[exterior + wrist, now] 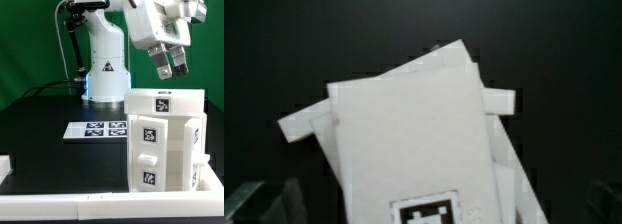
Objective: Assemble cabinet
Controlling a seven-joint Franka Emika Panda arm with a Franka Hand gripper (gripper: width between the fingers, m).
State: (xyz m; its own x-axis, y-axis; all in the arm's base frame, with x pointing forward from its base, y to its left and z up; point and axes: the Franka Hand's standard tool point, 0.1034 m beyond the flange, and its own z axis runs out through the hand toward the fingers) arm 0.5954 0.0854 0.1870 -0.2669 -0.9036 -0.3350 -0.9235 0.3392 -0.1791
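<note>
The cabinet (pixel 165 140) is a tall white boxy body with black-and-white tags on its top and front. It stands on the black table at the exterior view's right. My gripper (pixel 170 68) hangs in the air just above the cabinet's top, open and empty, touching nothing. In the wrist view the cabinet (pixel 411 130) fills the middle, with one tag (pixel 425 212) on its top face. My fingertips (pixel 263 200) show only dimly at the picture's edge, set wide on either side of the cabinet.
The marker board (pixel 103 129) lies flat on the table to the exterior view's left of the cabinet. The robot base (pixel 105 75) stands behind it. A white rail (pixel 40 205) runs along the table's front edge.
</note>
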